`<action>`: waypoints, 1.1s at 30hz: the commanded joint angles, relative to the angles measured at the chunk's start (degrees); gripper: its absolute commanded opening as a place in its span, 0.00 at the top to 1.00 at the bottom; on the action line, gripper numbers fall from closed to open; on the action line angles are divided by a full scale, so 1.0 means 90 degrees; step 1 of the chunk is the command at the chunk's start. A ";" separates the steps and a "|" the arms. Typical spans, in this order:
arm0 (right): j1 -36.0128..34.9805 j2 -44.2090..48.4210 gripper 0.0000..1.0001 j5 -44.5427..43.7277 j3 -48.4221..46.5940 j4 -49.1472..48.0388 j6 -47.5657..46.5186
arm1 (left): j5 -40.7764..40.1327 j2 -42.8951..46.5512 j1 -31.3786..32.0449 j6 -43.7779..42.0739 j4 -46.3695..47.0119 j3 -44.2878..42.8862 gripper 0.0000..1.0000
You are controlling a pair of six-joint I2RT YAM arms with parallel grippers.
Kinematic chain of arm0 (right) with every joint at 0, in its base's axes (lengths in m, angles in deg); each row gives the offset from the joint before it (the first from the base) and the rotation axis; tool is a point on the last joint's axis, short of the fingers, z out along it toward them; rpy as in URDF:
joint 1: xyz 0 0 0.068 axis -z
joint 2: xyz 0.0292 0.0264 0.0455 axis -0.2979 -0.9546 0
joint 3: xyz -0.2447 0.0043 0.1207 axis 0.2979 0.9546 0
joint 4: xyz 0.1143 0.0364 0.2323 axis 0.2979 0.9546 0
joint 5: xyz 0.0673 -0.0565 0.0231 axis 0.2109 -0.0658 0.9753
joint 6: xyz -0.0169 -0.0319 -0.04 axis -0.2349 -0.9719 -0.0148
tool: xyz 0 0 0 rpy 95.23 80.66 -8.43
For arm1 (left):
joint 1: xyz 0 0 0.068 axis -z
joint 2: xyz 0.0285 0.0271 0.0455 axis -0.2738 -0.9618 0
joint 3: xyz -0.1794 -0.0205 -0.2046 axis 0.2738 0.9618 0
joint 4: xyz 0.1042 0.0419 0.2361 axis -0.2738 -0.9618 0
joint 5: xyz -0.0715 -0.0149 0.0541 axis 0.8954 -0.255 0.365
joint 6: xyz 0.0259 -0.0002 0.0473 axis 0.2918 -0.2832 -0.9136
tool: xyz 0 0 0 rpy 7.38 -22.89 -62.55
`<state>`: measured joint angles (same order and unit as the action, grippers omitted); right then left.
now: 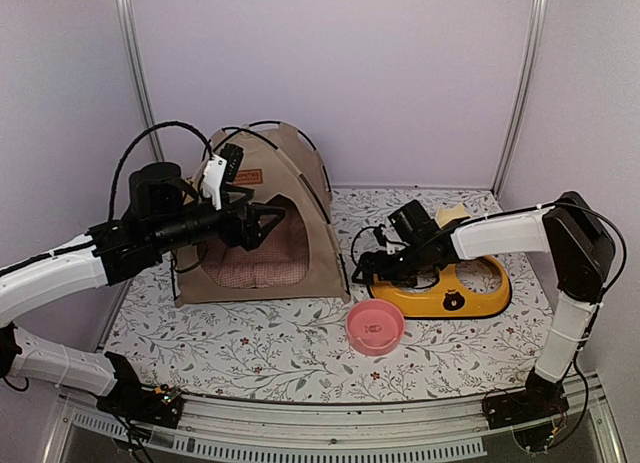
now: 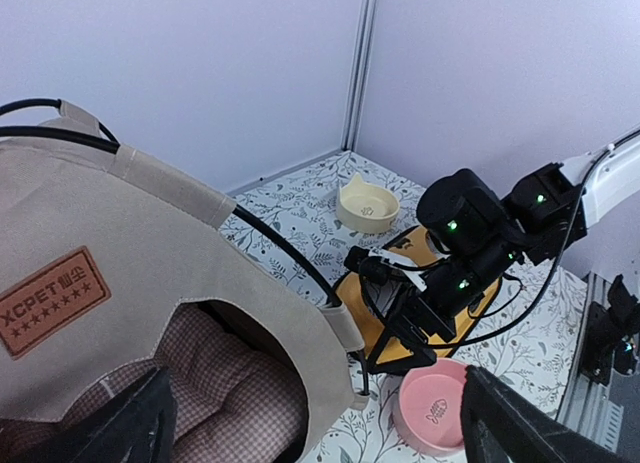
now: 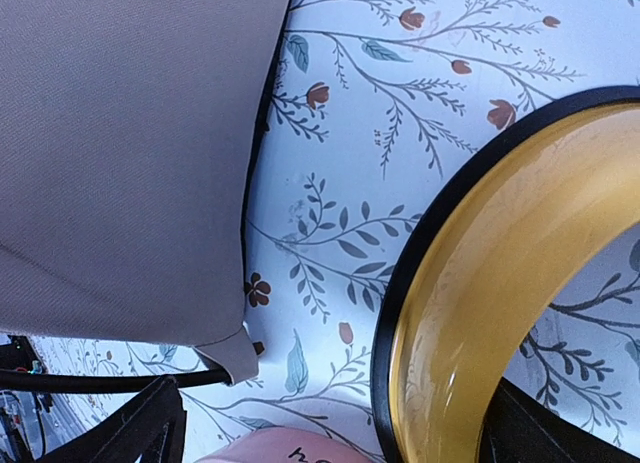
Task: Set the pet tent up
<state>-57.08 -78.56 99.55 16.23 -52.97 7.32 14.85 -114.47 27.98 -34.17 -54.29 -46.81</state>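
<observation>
The pet tent (image 1: 290, 183) stands upright at the back left of the table, beige with black poles crossing over its top. A brown label patch (image 2: 50, 301) sits above its arched doorway, and a pink checked cushion (image 2: 225, 383) lies inside. My left gripper (image 1: 268, 226) hovers open in front of the doorway with nothing between its fingers (image 2: 130, 428). My right gripper (image 1: 372, 268) is open and low by the tent's front right corner. In the right wrist view the tent wall (image 3: 130, 153) and a pole end (image 3: 100, 381) lie left of that gripper (image 3: 330, 443).
A yellow bowl stand (image 1: 470, 301) lies right of the tent, under my right arm. A pink bowl (image 1: 375, 326) sits in front of it and a cream bowl (image 1: 450, 215) behind. Walls close the back and both sides of the floral mat (image 1: 250, 348).
</observation>
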 commanded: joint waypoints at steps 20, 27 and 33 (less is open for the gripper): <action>-0.0090 0.1352 0.01 -0.0827 0.0172 0.0284 0.0136 | -0.0164 -0.0209 0.0153 0.0059 0.0245 -0.0149 0.01; -0.0217 0.1818 0.01 -0.1020 0.0409 0.0523 0.0208 | -0.0180 -0.0248 0.0148 0.0028 0.0337 -0.0093 0.01; -0.0582 0.2280 0.01 -0.1244 0.0747 0.0954 0.0434 | -0.0224 -0.0232 0.0146 -0.0043 0.0353 -0.0044 0.01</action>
<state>-59.90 -61.71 90.87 20.67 -48.21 9.31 13.38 -116.46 28.47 -33.63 -52.91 -46.85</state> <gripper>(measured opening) 0.989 0.993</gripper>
